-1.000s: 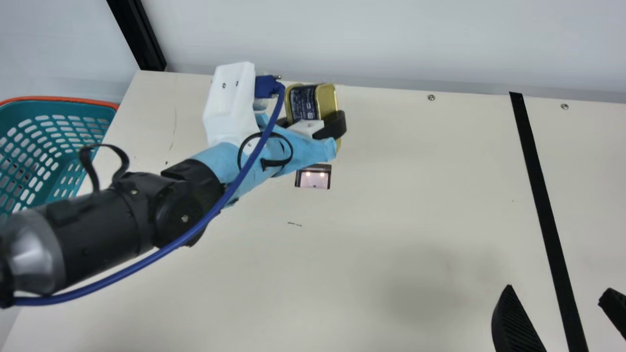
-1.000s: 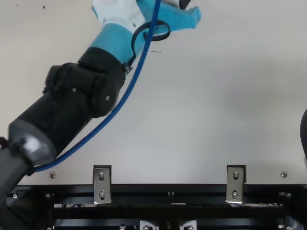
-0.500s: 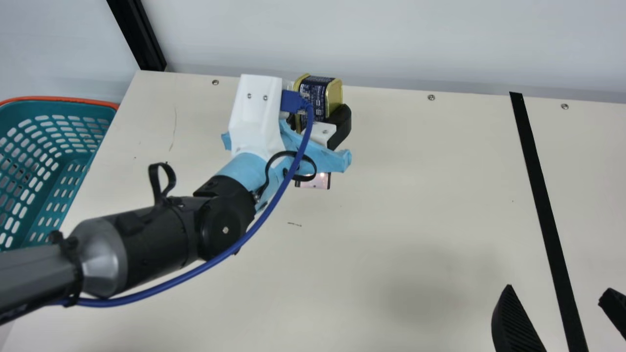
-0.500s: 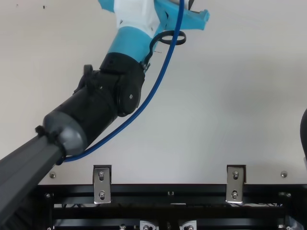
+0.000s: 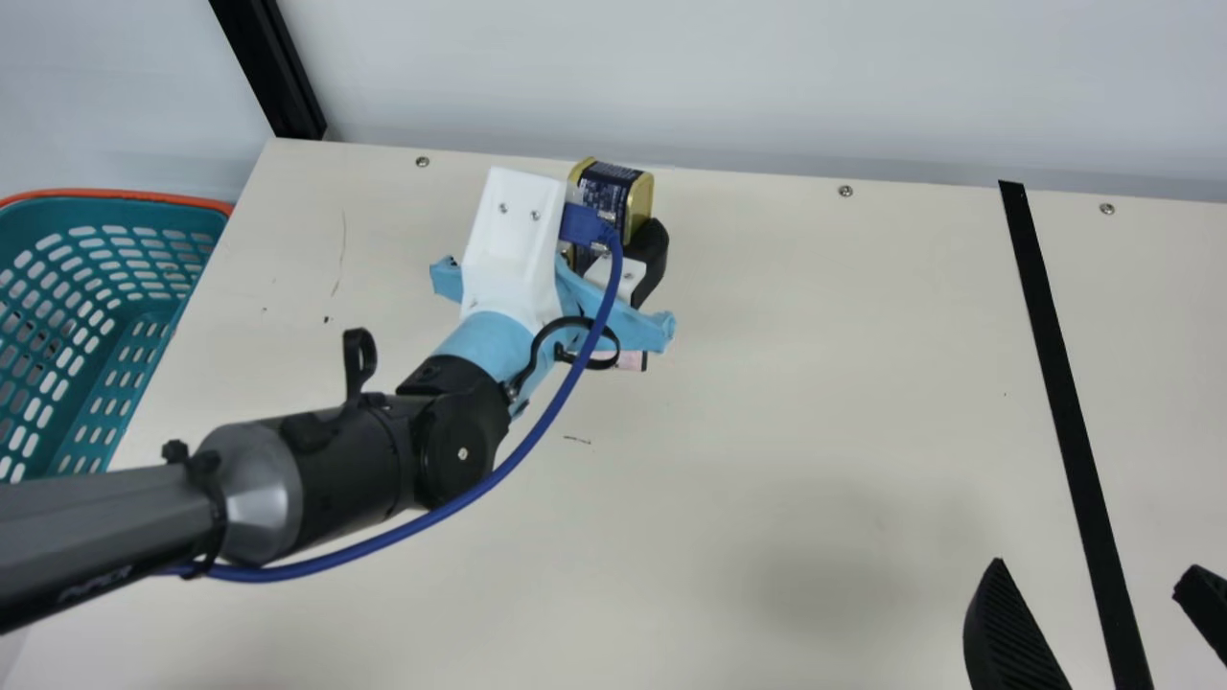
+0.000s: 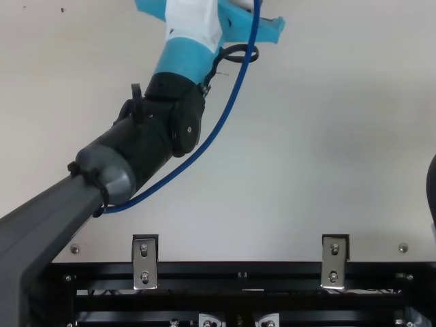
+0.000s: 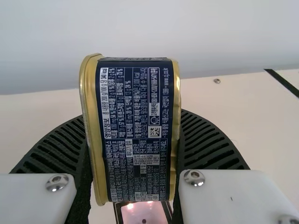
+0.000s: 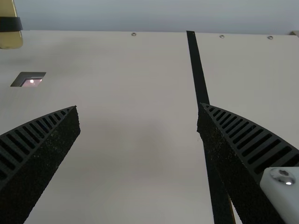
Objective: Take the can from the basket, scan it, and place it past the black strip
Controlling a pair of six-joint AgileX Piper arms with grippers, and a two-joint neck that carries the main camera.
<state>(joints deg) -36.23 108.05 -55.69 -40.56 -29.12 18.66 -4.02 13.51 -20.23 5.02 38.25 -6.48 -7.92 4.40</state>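
Left gripper (image 7: 132,122): pinches can (image 5: 604,192), has shifted slightly down-left at main view's upper centre, likely aligning for reading by scanner (image 5: 634,361).

Main view: can (image 5: 639,203) gold, label (image 5: 604,189) dark blue with white print, upper centre. Basket (image 5: 125,218) teal, slotted pattern, orange rim (image 5: 144,194), left edge. Strip (image 5: 1064,402) black, right side. Tabletop (image 5: 815,383) cream. Cable (image 5: 518,455) blue, left of centre.
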